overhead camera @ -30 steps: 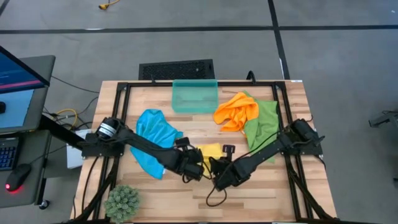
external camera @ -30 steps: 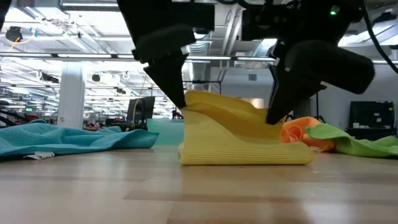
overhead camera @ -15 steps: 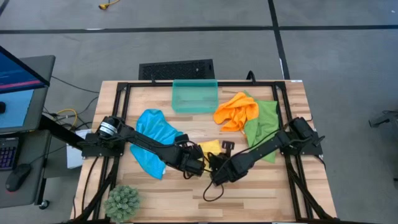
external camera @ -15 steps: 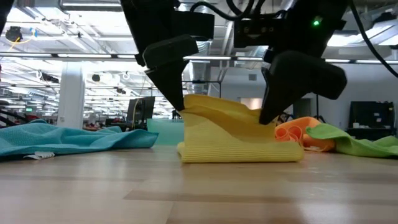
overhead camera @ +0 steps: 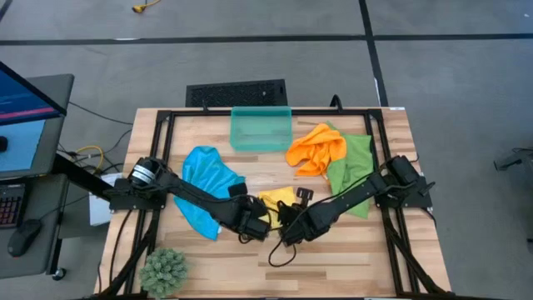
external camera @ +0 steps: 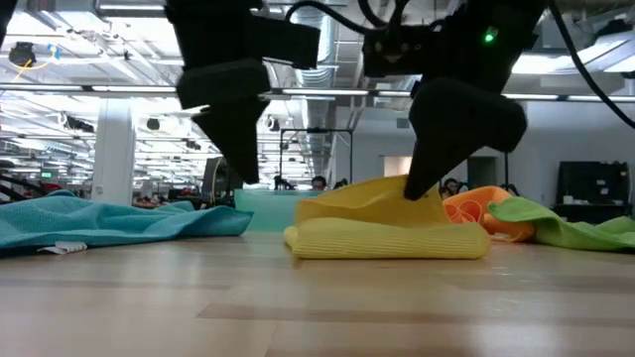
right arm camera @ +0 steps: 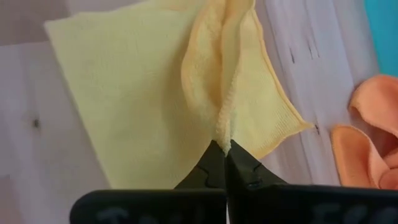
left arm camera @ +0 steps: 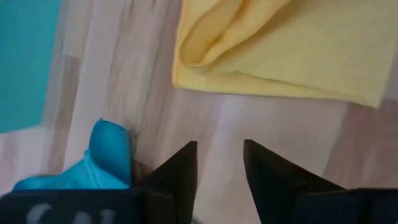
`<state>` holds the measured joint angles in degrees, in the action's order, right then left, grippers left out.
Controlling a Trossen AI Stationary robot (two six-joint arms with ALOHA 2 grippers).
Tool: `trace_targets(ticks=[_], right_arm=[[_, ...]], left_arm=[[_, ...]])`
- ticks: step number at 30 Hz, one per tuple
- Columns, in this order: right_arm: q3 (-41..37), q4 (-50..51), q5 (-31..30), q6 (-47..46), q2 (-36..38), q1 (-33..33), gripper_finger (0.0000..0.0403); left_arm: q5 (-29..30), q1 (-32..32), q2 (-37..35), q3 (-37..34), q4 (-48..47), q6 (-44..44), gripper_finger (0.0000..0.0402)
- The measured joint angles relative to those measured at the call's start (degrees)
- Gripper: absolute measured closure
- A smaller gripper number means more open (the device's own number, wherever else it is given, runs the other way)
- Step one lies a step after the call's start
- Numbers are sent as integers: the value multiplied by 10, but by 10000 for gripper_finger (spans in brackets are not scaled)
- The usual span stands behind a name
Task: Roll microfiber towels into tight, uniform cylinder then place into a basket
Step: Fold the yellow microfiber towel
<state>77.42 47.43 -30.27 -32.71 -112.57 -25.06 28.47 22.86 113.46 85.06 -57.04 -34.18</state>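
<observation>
The yellow towel (overhead camera: 275, 200) lies folded on the table's middle, its lower layers flat on the wood (external camera: 387, 240). My right gripper (right arm camera: 222, 149) is shut on a raised ridge of it. My left gripper (left arm camera: 217, 146) stands open just left of the towel, above bare wood, with nothing between its fingers; in the low view it hangs clear (external camera: 241, 177). The blue towel (overhead camera: 204, 190) lies crumpled at the left. The orange towel (overhead camera: 316, 148) and green towel (overhead camera: 354, 165) lie at the right. The teal basket (overhead camera: 261, 127) stands at the far edge. My right gripper pinches a gathered fold of the yellow towel (right arm camera: 222, 132) between its two fingertips, several layers bunched together. The fingers slant down from the table's near right. The fold stands up as a ridge (external camera: 407, 190), while the rest of the towel lies slack on the table.
A small green plant (overhead camera: 164, 271) stands at the near left corner. A black cable loops above the wood (overhead camera: 279, 252) near the front. A black grate (overhead camera: 237, 92) lies beyond the far edge. Bare wood stretches along the near edge.
My left gripper has opened and let go of the yellow towel's left end, then drawn away toward the table's left. That raised end has dropped onto the folded layers. My right gripper has kept its hold and shifted a little toward the left.
</observation>
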Motion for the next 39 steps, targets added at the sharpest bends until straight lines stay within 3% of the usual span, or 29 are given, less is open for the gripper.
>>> trace_targets(ticks=[9,13,24,31,35,39], right_arm=[[1,-17,-15,13,38,-4,399],[1,-21,-14,17,37,12,397],[1,-30,-2,17,35,44,395],[1,-30,7,17,34,52,388],[1,-31,18,26,34,57,362],[0,-32,19,26,34,65,330]], left_arm=[[49,52,1,0,34,4,292],[85,68,1,-12,121,63,301],[108,60,1,-123,383,152,315],[95,27,1,-179,456,148,315],[39,12,1,-201,496,140,315],[27,3,1,-215,503,128,315]])
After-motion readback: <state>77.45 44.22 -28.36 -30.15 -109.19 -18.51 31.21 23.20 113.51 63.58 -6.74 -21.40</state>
